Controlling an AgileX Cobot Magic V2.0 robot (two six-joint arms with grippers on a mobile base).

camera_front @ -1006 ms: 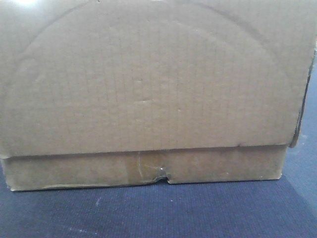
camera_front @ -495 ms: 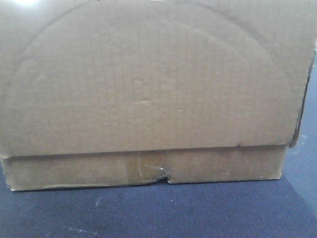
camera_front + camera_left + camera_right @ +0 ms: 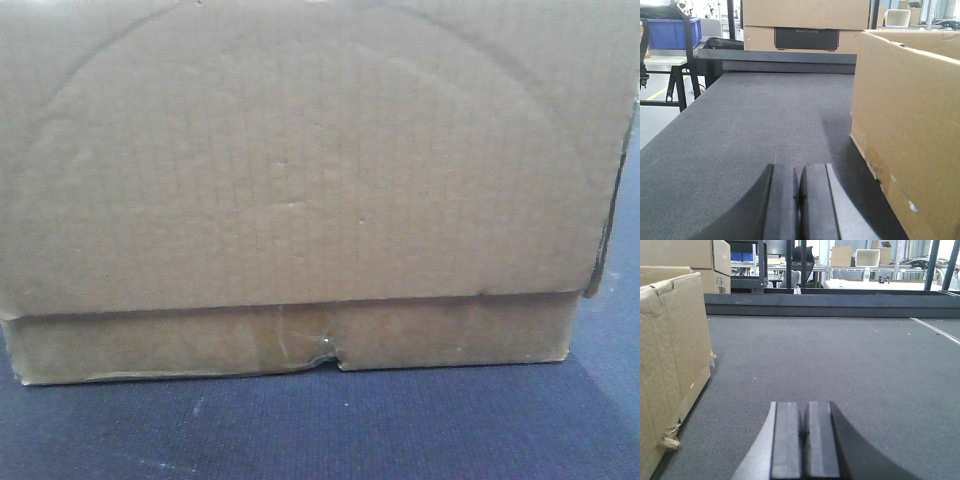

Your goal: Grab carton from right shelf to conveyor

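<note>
Corrugated brown cardboard carton fills the front view, resting on the dark woven conveyor belt; wrist views show the left gripper and right gripper pressed together, flanking it—probably stiff, light, best squeezed by its sides.

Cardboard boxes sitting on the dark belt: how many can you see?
1. The carton rests on the conveyor. It lies right of the left gripper and left of the right gripper. More may be hidden behind it.
</note>
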